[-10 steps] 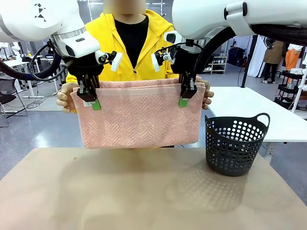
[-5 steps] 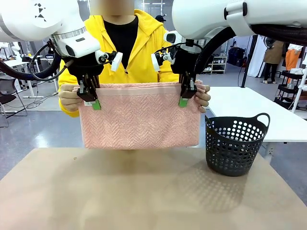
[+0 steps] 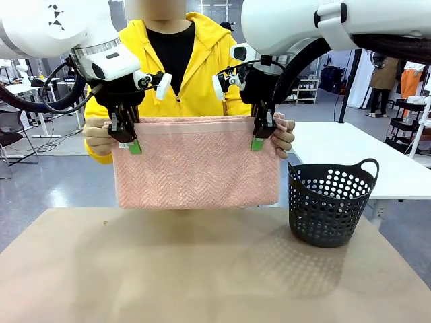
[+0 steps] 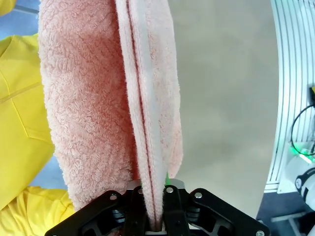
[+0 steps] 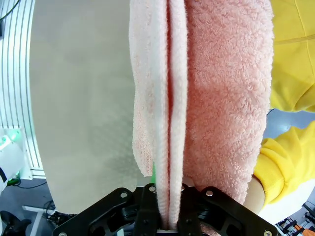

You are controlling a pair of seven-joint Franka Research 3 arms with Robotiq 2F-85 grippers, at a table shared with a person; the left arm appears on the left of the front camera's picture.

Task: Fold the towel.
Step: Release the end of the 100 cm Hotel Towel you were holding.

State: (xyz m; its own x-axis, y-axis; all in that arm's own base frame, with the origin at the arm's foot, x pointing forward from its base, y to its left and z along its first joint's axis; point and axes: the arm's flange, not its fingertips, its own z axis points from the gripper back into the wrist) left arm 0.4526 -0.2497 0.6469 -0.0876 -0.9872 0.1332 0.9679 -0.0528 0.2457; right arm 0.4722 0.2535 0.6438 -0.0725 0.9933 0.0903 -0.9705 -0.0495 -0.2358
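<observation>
- The towel [image 3: 195, 168] was held doubled, hanging below and between the left jaws and the right jaws, clear of the table [image 3: 202, 282].
- Both pairs were pinched tight on its stacked top hems.
- The person's hands [image 3: 100, 136], drawn inward over the last second, were closed on the towel just outboard of the jaws; the first fold was judged squared.

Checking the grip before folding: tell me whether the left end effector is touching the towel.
Touching. The left wrist view shows the left end effector shut on the edge of the towel.
</observation>
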